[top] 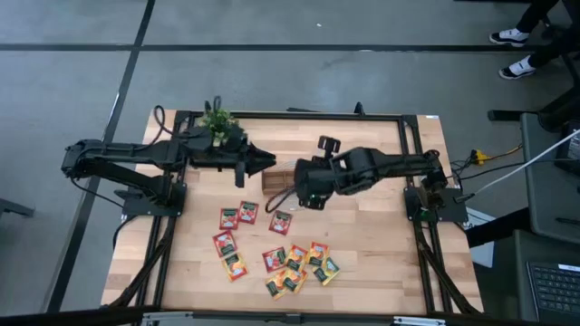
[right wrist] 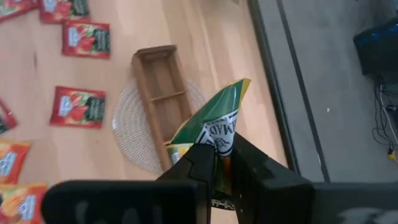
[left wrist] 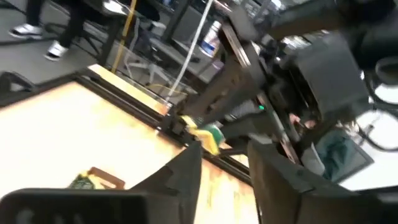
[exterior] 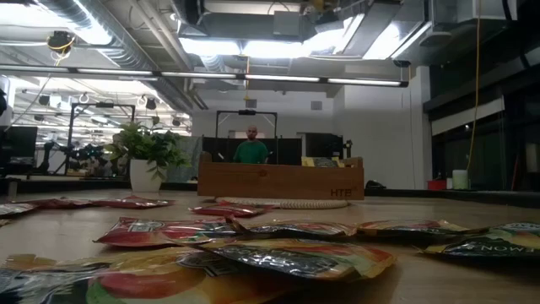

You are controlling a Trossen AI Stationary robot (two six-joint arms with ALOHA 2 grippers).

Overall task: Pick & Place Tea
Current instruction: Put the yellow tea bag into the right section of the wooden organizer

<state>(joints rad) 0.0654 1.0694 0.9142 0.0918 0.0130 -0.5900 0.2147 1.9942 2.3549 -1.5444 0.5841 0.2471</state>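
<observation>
Red, orange and yellow-green tea sachets (top: 276, 254) lie flat and scattered on the near half of the table, and they fill the foreground of the low view (exterior: 287, 253). My right gripper (right wrist: 224, 168) hangs over the wooden tray (right wrist: 163, 93), shut on one yellow-green sachet (right wrist: 214, 121). In the high view the right gripper (top: 310, 195) is at the tray's right end (top: 279, 181). My left gripper (left wrist: 227, 180) is open in the air by the tray's left end (top: 265, 163) and holds nothing. My right gripper pinches the yellow-green sachet between its two fingers (right wrist: 202, 165) at one edge (right wrist: 219, 148). The fingers point down at a slant from above. The rest of the sachet sticks out past the fingertips, lifted clear above the tray and the mat.
The tray rests on a round pale woven mat (right wrist: 130, 134) at the table's middle. A small potted plant (top: 217, 122) stands at the far edge beside the left arm. A black frame (top: 412, 154) borders the table. A person (exterior: 251, 150) stands far behind it.
</observation>
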